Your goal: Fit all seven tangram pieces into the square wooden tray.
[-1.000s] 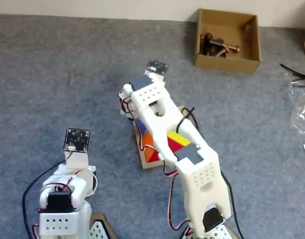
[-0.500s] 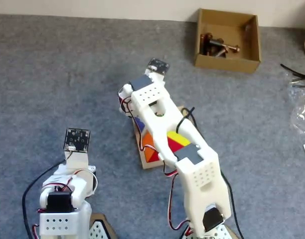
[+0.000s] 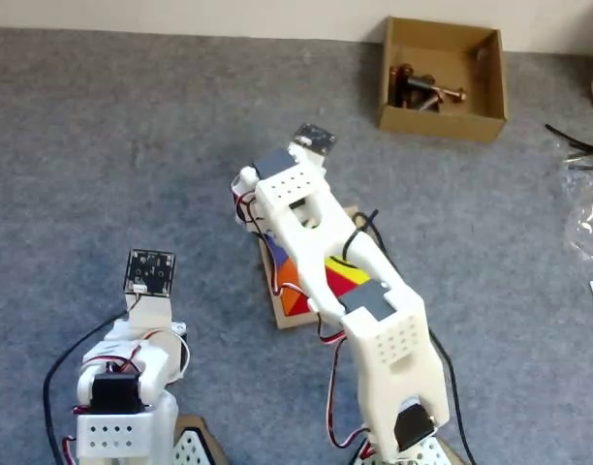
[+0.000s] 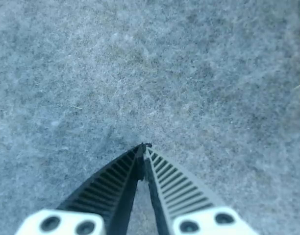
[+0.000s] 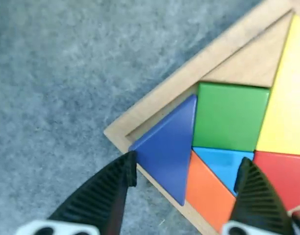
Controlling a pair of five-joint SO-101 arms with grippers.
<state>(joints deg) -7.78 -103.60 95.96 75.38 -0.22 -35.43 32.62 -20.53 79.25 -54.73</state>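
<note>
At the lower left of the high view the left arm stands on the grey carpet. Its wrist view has the left claw pinched together, tips meeting, nothing in it, carpet beneath.

In the middle of the frame the right arm stretches from the bottom edge up and leftward over the wooden tray, whose lower left corner and slivers of colour peek out beside it. The right wrist view has the right claw spread wide and gripping nothing, one finger just beside a corner of the dark blue triangle, the other near where the light blue piece meets the red piece. The dark blue triangle lies in the tray's corner, touching the green square and the orange piece. A yellow triangle borders the square, beside a bare triangular patch of wood.

At the upper right sits a cardboard box of metal bits; black cables and a clear plastic bag lie at the right edge
</note>
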